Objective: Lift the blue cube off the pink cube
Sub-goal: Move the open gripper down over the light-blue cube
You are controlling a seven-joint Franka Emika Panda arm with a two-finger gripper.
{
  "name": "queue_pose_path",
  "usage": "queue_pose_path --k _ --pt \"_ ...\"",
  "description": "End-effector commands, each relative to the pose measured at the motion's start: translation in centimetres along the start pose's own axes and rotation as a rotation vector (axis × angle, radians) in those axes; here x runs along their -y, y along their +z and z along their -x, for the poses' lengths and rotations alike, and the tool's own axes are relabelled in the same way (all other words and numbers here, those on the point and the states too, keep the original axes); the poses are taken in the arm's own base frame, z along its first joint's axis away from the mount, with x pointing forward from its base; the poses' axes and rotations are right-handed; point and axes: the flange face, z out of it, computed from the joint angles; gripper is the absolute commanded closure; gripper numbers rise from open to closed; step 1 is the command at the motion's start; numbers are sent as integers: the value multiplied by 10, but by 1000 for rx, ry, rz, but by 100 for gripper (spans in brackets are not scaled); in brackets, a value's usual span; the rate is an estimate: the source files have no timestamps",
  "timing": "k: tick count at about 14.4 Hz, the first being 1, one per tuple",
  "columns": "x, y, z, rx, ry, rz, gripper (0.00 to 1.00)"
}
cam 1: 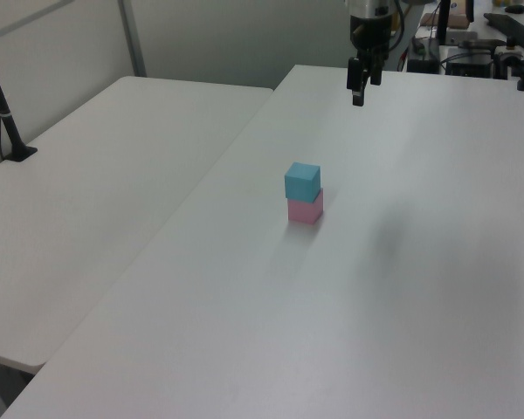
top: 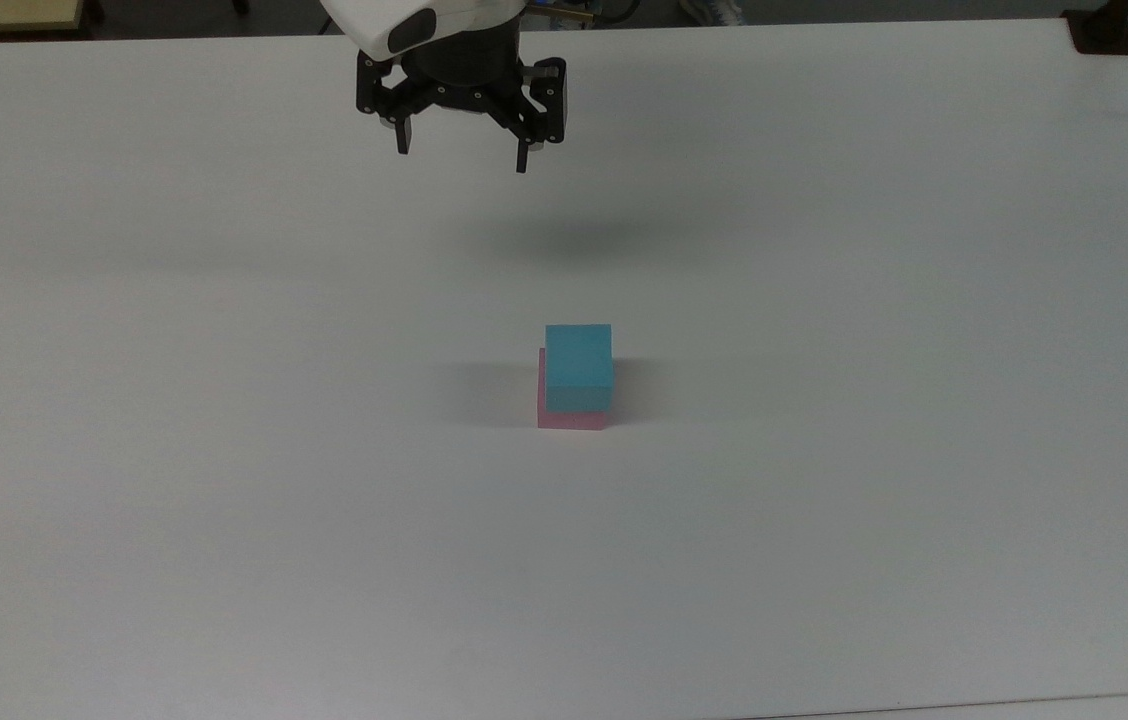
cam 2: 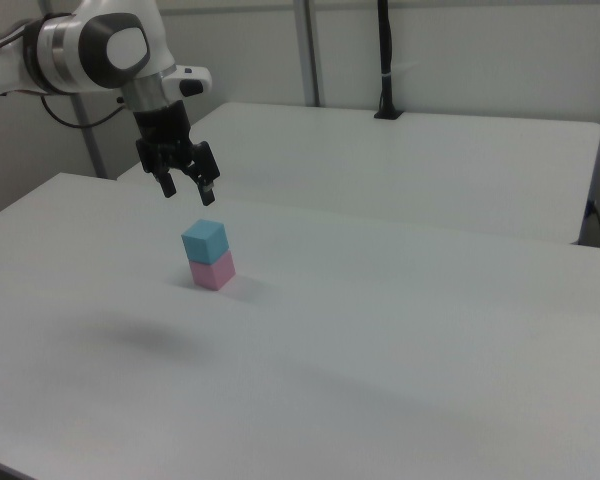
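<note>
A plain light blue cube (top: 579, 366) tops a pale pink cube (top: 572, 420) on the white table (top: 224, 450), away from the black gripper (top: 461, 160) on its white arm (cam 2: 100, 50).

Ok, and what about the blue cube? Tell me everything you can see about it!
The blue cube is a small, plain light blue block with sharp edges and a dull, matte look. It sits upright on top of the pink cube, which is about the same size, though shifted a little so a strip of pink peeks out at the top view's left. Only the pink cube touches it. The stack stands on the white table. The open gripper hangs in the air, well away from it.
</note>
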Motion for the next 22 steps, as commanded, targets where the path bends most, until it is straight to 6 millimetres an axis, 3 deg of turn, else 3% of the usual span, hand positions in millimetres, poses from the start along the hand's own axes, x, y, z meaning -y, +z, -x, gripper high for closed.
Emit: queue_pose_path --k 1,7,11,17,22 --pt "3 -5 2 -22 -27 -3 0" --pt "5 2 -4 -24 -23 -10 0" --pt "45 24 -22 -54 -42 -40 0" --pt "109 83 -44 -103 113 -62 0" --pt "125 110 -57 -137 127 -74 0"
